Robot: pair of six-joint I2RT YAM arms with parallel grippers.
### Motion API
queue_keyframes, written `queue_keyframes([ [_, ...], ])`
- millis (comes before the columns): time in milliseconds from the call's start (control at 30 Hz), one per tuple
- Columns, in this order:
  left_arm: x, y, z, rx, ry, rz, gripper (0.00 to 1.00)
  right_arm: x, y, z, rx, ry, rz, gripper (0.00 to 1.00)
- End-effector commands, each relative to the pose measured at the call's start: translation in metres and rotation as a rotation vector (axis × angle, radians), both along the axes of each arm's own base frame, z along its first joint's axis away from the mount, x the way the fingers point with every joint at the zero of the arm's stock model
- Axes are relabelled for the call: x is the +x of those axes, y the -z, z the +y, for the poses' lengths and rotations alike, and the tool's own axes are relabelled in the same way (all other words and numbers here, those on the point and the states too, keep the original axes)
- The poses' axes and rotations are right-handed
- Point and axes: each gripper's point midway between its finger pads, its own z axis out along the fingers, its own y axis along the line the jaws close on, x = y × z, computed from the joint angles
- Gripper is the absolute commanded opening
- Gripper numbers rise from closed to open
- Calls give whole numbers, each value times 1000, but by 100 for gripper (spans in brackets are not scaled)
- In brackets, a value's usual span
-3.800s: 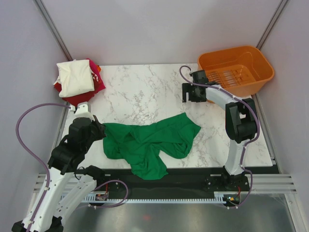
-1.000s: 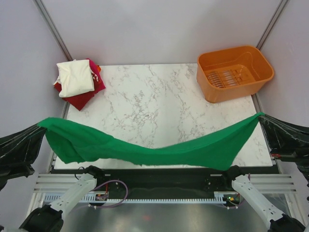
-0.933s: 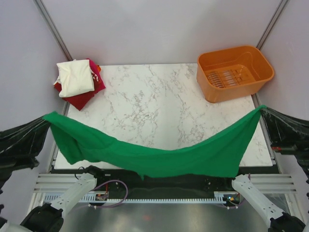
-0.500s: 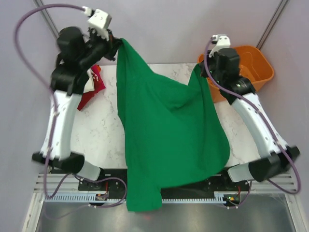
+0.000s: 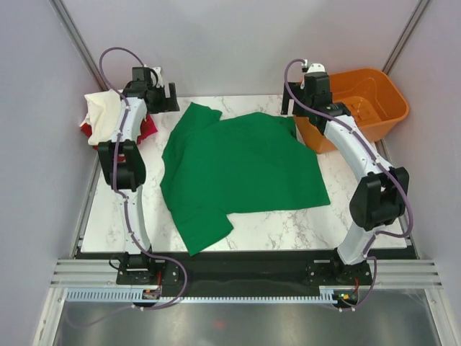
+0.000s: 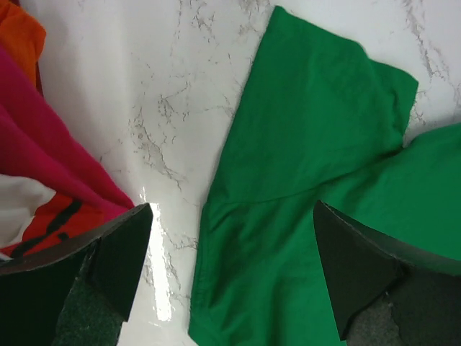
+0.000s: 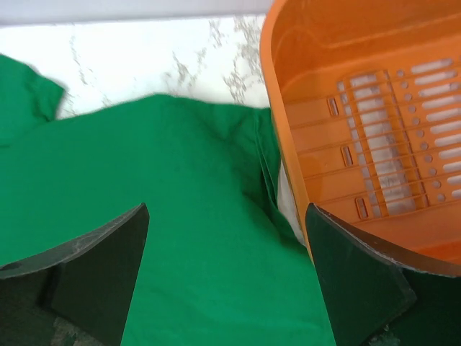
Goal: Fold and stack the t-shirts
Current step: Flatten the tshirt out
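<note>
The green t-shirt lies spread flat on the marble table, its collar end toward the left and one corner hanging toward the near edge. My left gripper hovers open above its left sleeve, holding nothing. Over the far hem corner, my right gripper is also open and empty. In the wrist views the cloth shows between the left gripper jaws and the right gripper jaws, untouched. Folded t-shirts, cream-white on top of red, are stacked at the far left corner.
An orange plastic basket stands at the far right corner, and the green shirt's right edge lies against its wall. Folded red cloth and orange cloth sit just left of the left gripper. Grey walls surround the table.
The shirt was stretched in the air between both shut grippers at the near edge. The arms swung it to the far side, laid it flat and let go.
</note>
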Motion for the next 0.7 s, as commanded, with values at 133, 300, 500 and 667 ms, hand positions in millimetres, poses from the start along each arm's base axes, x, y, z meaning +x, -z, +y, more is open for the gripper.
queue_keyframes([
  [133,-72,-172,3,18,-158,-279,100,-41,-89,17,125,-55,-202,98],
  [300,-146,-148,-26,-47,-161,-158,92,-92,-37,34,165,-147,-75,98],
  [500,-283,-65,-73,-246,-224,109,89,-158,29,18,191,-57,62,98],
  [667,-386,6,-90,-295,-256,331,96,-200,67,19,169,-66,135,98],
])
